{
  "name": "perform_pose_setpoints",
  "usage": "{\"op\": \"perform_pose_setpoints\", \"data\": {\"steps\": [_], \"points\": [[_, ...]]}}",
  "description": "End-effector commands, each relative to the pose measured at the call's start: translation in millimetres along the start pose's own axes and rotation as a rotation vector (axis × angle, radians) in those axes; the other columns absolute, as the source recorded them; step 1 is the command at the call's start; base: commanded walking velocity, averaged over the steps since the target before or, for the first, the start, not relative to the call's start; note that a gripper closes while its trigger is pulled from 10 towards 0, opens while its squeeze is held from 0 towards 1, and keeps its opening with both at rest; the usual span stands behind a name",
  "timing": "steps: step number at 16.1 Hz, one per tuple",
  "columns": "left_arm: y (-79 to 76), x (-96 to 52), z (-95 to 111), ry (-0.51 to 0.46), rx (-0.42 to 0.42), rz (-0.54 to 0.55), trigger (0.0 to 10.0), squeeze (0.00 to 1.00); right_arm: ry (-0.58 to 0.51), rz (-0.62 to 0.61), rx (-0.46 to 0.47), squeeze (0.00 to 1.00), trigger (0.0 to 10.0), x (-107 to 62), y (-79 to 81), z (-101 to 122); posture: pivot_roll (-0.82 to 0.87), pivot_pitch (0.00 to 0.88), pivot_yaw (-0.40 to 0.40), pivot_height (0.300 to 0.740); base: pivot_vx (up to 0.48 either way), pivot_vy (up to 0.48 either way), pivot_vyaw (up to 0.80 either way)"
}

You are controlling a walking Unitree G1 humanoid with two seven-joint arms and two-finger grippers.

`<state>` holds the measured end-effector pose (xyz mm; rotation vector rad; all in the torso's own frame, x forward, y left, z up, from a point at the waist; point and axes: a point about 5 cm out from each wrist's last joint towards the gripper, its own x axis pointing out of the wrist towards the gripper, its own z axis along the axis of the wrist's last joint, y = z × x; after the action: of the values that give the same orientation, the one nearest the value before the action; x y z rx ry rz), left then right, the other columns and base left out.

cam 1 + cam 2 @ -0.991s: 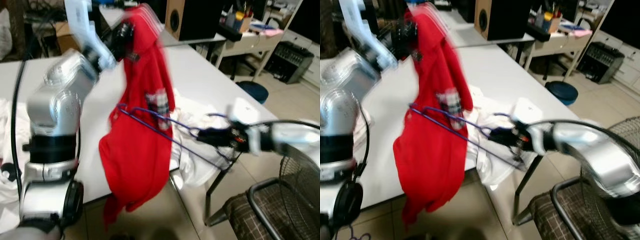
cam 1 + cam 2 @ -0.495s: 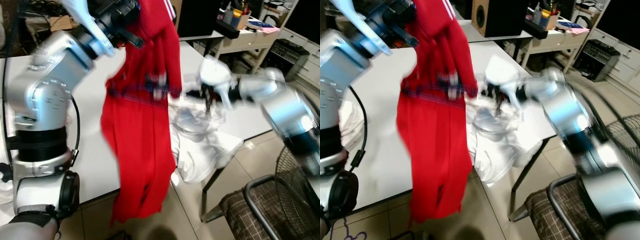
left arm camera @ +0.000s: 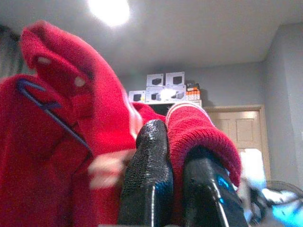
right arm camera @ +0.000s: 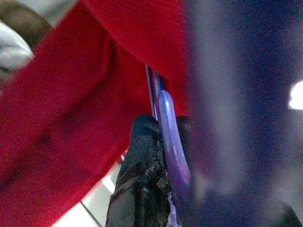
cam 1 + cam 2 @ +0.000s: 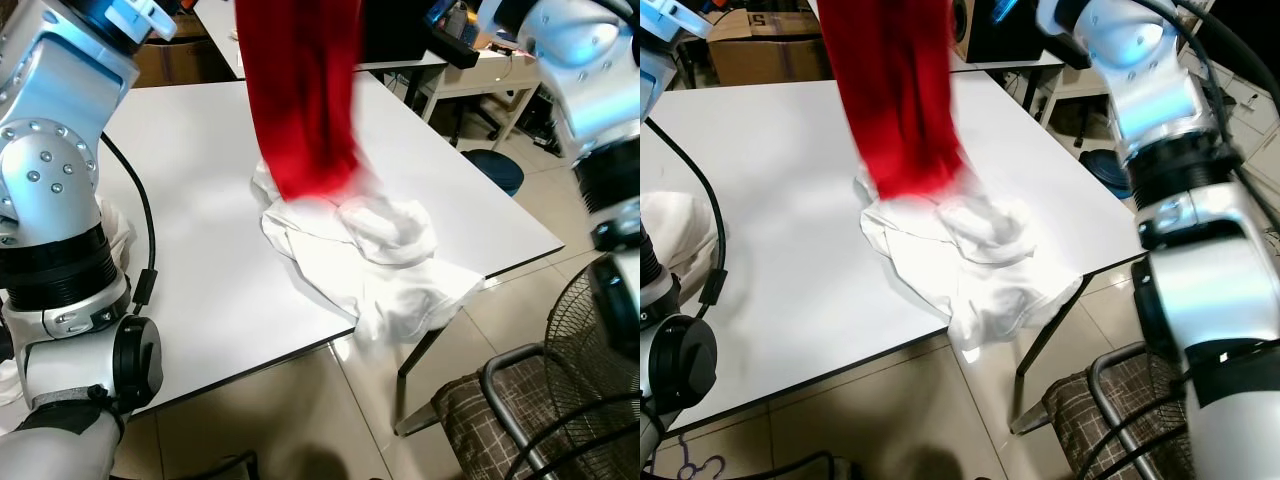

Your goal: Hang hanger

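A red garment (image 5: 302, 100) hangs down from above the picture's top edge, its lower end just over the white table (image 5: 190, 200). In the left wrist view my left gripper (image 3: 175, 142) is shut on a fold of the red cloth, which is pinched between the black fingers (image 3: 147, 179). A purple wire hanger (image 3: 49, 109) runs inside the garment. In the right wrist view my right gripper (image 4: 163, 127) is shut on the purple hanger (image 4: 171, 146), close against the red cloth. Both arms are raised high, the left arm (image 5: 50, 150) at the left and the right arm (image 5: 580, 60) at the right.
A heap of white clothes (image 5: 370, 255) lies on the table under the garment, partly drooping over the front edge. A chair with a checked cushion (image 5: 500, 420) stands at the lower right. A black speaker (image 5: 990, 30) and a cluttered desk are behind the table.
Both arms have risen, lifting the red garment and hanger from already above the table to above the picture's top. The right arm swung from low right up to the top right.
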<state>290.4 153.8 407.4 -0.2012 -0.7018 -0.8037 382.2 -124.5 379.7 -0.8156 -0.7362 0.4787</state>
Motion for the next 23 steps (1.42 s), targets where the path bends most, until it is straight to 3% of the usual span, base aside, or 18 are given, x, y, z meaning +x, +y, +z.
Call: {"op": "perform_pose_setpoints", "data": {"steps": [1, 2, 3, 4, 6, 7, 8, 9, 13, 15, 17, 18, 19, 23], "points": [[-2.5, -1.9, -2.4, 0.004, -0.008, -0.003, 0.0, 0.0, -0.019, 0.048, 0.022, 0.0, 10.0, -5.9, 14.1, -8.0, -0.01, 0.0, -0.109, 0.74, 0.0, 0.0, 0.0], [-2.4, -4.6, -9.2, 0.035, 0.0, 0.008, 0.0, 0.0, -0.001, 0.126, 0.051, 0.0, 10.0, -10.7, 30.9, -17.5, -0.01, 0.0, -0.107, 0.74, 0.0, 0.0, 0.0], [-1.9, -13.7, -32.8, 0.15, 0.023, 0.044, 0.0, 0.0, 0.062, 0.295, 0.083, 0.0, 10.0, -28.0, 64.3, -36.5, -0.01, 0.0, -0.106, 0.74, 0.0, 0.0, 0.0], [-2.0, -17.5, -40.9, 0.191, 0.032, 0.056, 0.0, 0.0, 0.073, 0.351, 0.091, 0.0, 10.0, -34.9, 74.4, -41.8, -0.01, 0.0, -0.105, 0.74, 0.0, 0.0, 0.0], [1.6, -55.3, -96.5, 0.505, 0.079, 0.166, 0.0, 0.0, 0.168, 0.652, 0.169, 0.0, 10.0, -83.5, 112.0, -59.4, -0.01, 0.0, -0.099, 0.74, 0.0, 0.0, 0.0], [5.6, -78.7, -120.0, 0.645, 0.11, 0.237, 0.0, 0.0, 0.184, 0.746, 0.208, 0.0, 10.0, -106.4, 118.7, -57.1, -0.02, 0.0, -0.091, 0.74, 0.0, 0.0, 0.0], [11.0, -99.1, -136.2, 0.74, 0.131, 0.313, 0.0, 0.0, 0.222, 0.838, 0.255, 0.0, 10.0, -129.0, 120.2, -53.9, -0.02, 0.0, -0.084, 0.74, 0.0, 0.0, 0.0], [14.7, -110.3, -144.2, 0.792, 0.146, 0.358, 0.0, 0.0, 0.254, 0.896, 0.289, 0.0, 10.0, -143.1, 118.2, -50.4, -0.03, 0.0, -0.076, 0.74, 0.0, 0.0, 0.0], [28.3, -139.0, -164.8, 0.96, 0.27, 0.413, 0.0, 0.0, 0.26, 1.024, 0.378, 0.0, 10.0, -171.4, 92.0, -18.0, -0.04, 0.0, -0.05, 0.74, 0.0, 0.0, 0.0], [23.8, -157.0, -179.2, 1.028, 0.246, 0.397, 0.0, 0.0, 0.309, 1.055, 0.407, 0.0, 10.0, -188.4, 72.3, -2.7, -0.04, 0.0, -0.045, 0.74, 0.0, 0.0, 0.0], [13.6, -167.8, -187.1, 1.07, 0.196, 0.341, 0.0, 0.0, 0.324, 0.966, 0.471, 0.0, 10.0, -193.3, 55.7, 5.2, -0.04, 0.0, -0.045, 0.74, 0.0, 0.0, 0.0], [-3.0, -168.4, -187.4, 1.059, 0.087, 0.229, 10.0, 0.0, 0.316, 0.861, 0.545, 0.0, 10.0, -194.8, 48.2, 9.9, -0.05, 0.0, -0.04, 0.74, 0.0, 0.0, 0.0], [-10.8, -171.1, -185.3, 1.076, 0.045, 0.173, 10.0, 1.0, 0.323, 0.778, 0.59, 0.0, 10.0, -195.4, 46.7, 10.1, -0.05, 0.0, -0.037, 0.74, 0.0, 0.0, 0.0], [-30.0, -185.8, -159.2, 1.16, -0.05, -0.037, 10.0, 1.0, 0.45, 0.455, 0.786, 0.0, 10.0, -204.8, 61.3, -5.3, -0.05, 0.0, -0.032, 0.74, 0.0, 0.0, 0.0]]}}
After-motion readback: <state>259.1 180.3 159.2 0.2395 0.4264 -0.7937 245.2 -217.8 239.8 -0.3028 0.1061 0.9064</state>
